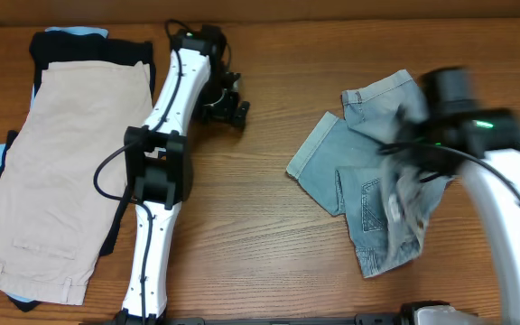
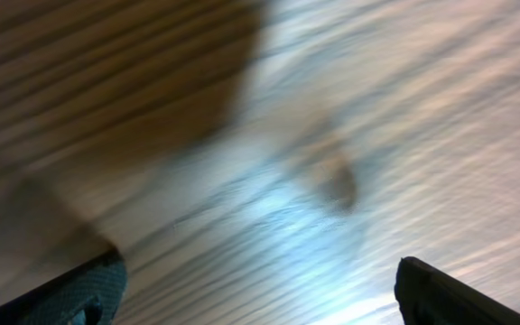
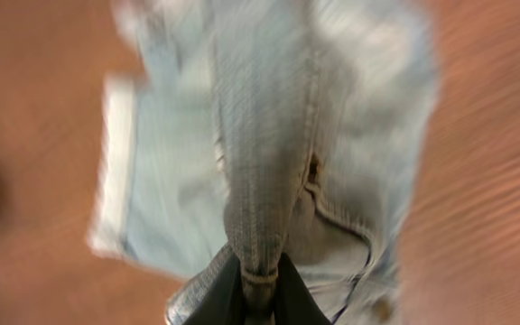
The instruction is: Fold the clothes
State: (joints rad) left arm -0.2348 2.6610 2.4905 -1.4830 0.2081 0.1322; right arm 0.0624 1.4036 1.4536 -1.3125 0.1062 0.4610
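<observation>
The faded light-blue denim shorts (image 1: 368, 194) lie crumpled on the right of the table, one cuffed leg pointing left. My right gripper (image 1: 404, 176) is shut on a fold of the denim and lifts it; in the right wrist view the denim shorts (image 3: 269, 153) hang from the pinched fold between the fingers (image 3: 260, 293). Beige shorts (image 1: 57, 171) lie flat on the left, on top of black and pale-blue garments (image 1: 70, 41). My left gripper (image 1: 228, 108) hovers over bare wood at the upper middle; its fingers (image 2: 260, 289) are spread wide and empty.
The wooden table (image 1: 260, 226) runs across the whole view. The left arm's base and links (image 1: 156, 181) stand between the beige pile and the denim shorts. The right arm (image 1: 504, 208) reaches in from the lower right.
</observation>
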